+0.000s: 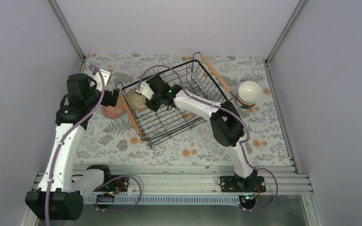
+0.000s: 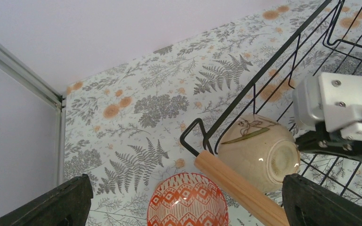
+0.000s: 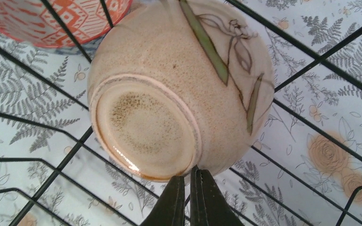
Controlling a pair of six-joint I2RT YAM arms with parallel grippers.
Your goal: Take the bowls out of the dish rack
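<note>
Right wrist: my right claw (image 3: 189, 178) is closed at the beige bowl (image 3: 179, 84) foot edge; bowl dead ahead, mid-frame, inside the dish rack (image 1: 169, 125). Pinch unclear.

I can see no words, numbers or signs to read anywhere. The beige bowl (image 3: 179, 84) only has a drawn plant on it. The orange bowl (image 2: 187, 202) only has zigzag and diamond shapes. The counter (image 2: 136, 103) only shows ferns and flowers.
</note>
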